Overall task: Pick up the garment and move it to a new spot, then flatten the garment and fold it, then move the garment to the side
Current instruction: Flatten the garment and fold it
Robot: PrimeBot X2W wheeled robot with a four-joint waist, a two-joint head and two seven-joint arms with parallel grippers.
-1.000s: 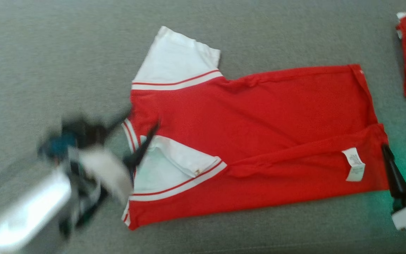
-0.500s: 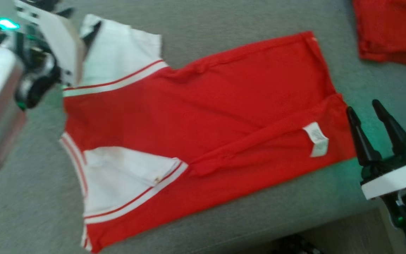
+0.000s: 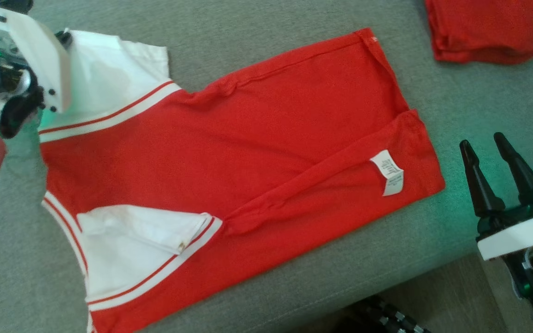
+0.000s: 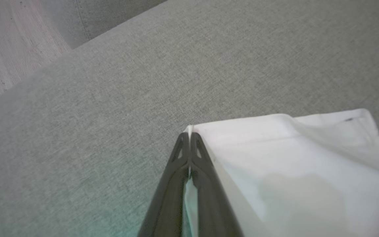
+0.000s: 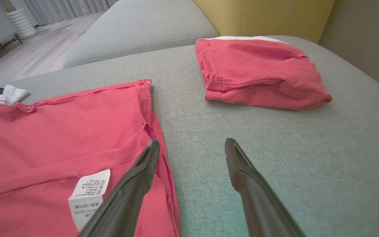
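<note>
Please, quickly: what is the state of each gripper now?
Left gripper: closed on the white sleeve.
Right gripper: open, holding nothing.

Head view steeply down over garment [image 3: 248, 138], wrist views close at opposite ends of it

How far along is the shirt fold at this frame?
Done: the red shirt lies flat on the grey cushion, its near side already folded in, label up. In hand: the left gripper is shut on the corner of the far white sleeve; the right gripper hangs open beside the hem. Left: folding that sleeve in, the remaining folds, moving it aside.
</note>
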